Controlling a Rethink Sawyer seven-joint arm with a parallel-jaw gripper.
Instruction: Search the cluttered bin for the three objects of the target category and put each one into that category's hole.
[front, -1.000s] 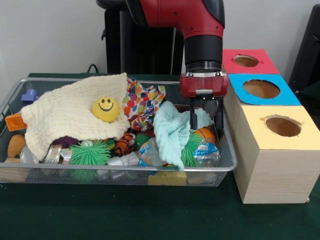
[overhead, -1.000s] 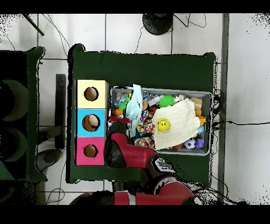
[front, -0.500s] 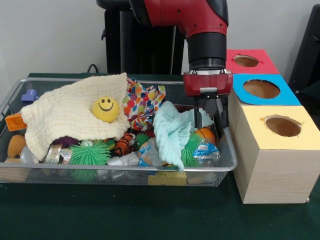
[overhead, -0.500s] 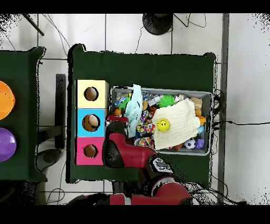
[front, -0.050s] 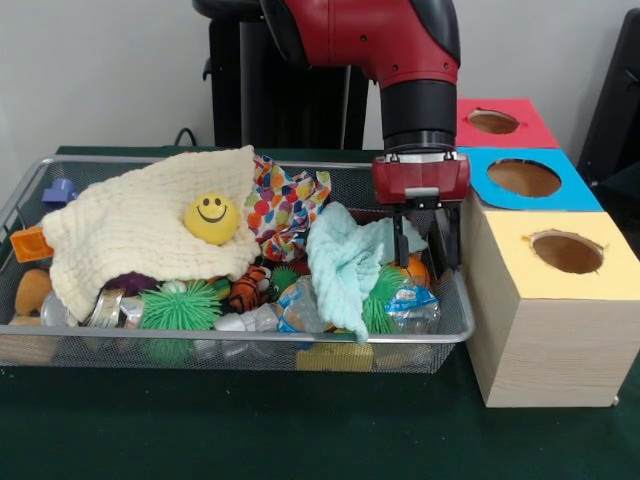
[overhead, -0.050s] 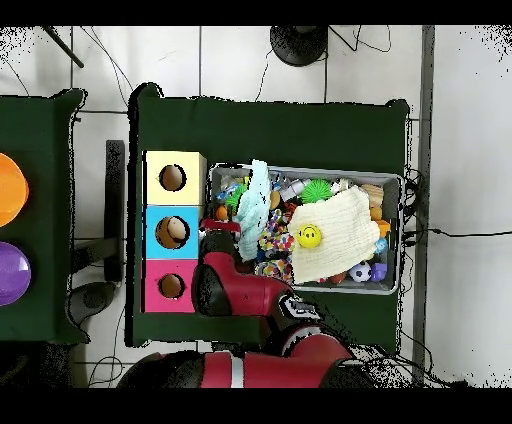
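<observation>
Shifting toward the yellow-topped wooden box (front, -0.050s: 548, 310) since the earlier frame, the black two-fingered gripper (front, -0.050s: 427, 240) hangs spread apart over the wire mesh bin (front, -0.050s: 250, 352). Only the front view shows its fingers (front, -0.050s: 401, 242); overhead, the red arm (overhead, -0.050s: 232, 288) hides them.

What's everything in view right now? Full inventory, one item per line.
bin: 1, wire mesh, on the green table
cream cloth: 1, bin's left half
smiley ball: 1, yellow, on the cream cloth
dotted cloth: 1, multicolour, bin's middle, far side
mint cloth: 1, bin's right half
spiky balls: 2, green, near edge
orange ball: 1, below the hand
boxes: 3, each with a top hole, right of bin: yellow, blue, red
hand: 1, black fingers open, low in bin's right end
arm: 1, red and black
</observation>
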